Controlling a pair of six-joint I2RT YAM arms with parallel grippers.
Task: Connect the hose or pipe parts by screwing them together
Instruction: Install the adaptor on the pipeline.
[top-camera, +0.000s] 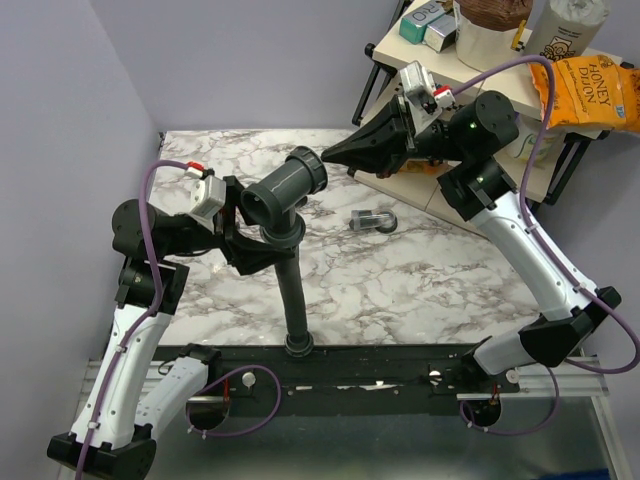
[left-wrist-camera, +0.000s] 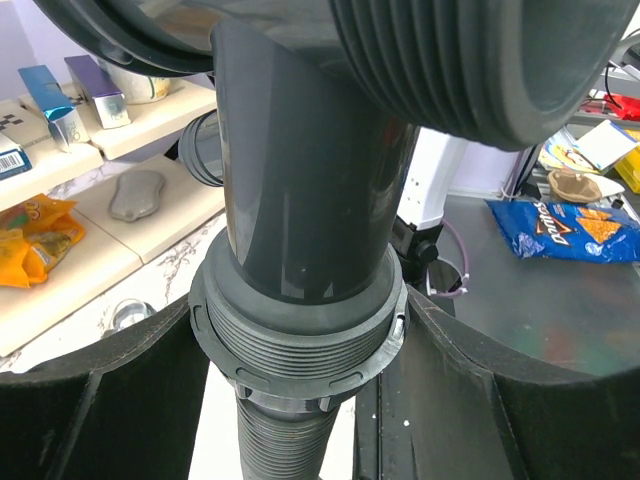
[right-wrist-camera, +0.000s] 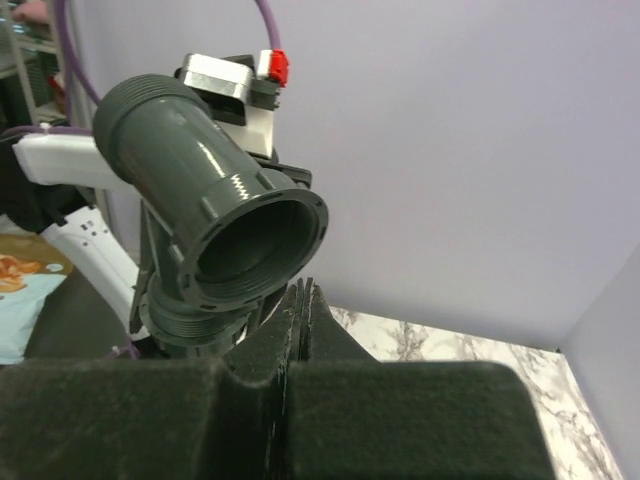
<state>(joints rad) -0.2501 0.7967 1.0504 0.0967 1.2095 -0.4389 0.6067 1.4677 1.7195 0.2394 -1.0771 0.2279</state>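
Fingers (left-wrist-camera: 110, 420) of the left pincer (top-camera: 268, 238) stand on either side of the threaded collar at the foot of the Y-shaped fitting (top-camera: 287, 186) and press on it. The pincer is clamped on the fitting and carries it in the air above the marble table (top-camera: 420, 280). In the left wrist view the fitting's dark trunk rises straight up from between the fingers and fills the middle, with one threaded branch leaning out above to the right. Straight below this pincer the ribbed hose (top-camera: 293, 295) comes out from under the collar and hangs toward the near edge of the table. Its lower collar nut (top-camera: 300, 346) sits there at the black rail (top-camera: 380, 375) between the two arm bases.

The right pincer (top-camera: 326, 156) has its jaws pressed together with nothing between them. Its tip lies just beside the flanged open mouth of the fitting, on the side away from the left pincer. In the right wrist view that mouth sits directly above the closed tip; whether the two touch I cannot tell. Lower down, on the table to the near side of the right pincer and well apart from both pincers, lies a small grey and clear end piece (top-camera: 373, 221). Beyond the right arm an orange snack bag (top-camera: 590, 95) shows off the table.
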